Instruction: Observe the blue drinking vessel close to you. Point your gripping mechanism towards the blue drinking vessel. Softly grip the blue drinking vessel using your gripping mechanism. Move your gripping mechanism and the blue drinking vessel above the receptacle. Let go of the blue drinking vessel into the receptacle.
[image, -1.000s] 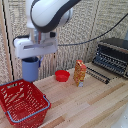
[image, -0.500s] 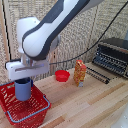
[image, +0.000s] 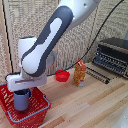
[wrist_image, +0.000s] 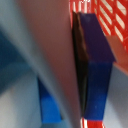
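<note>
Exterior view: blue drinking vessel (image: 22, 99) hanging straight over the receptacle (image: 36, 114).
Held upright under the gripping mechanism (image: 21, 91), fingers (wrist_image: 92, 75) pressed tight on its wall, bottom already down between the red lattice sides. Nothing in the way below, so probably just 1 thing left: letting go.

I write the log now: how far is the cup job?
Done: the claw has the blue cup gripped and carried to the red basket. In hand: the cup hangs in the basket's opening, claw shut on it. Left: letting it go.
</note>
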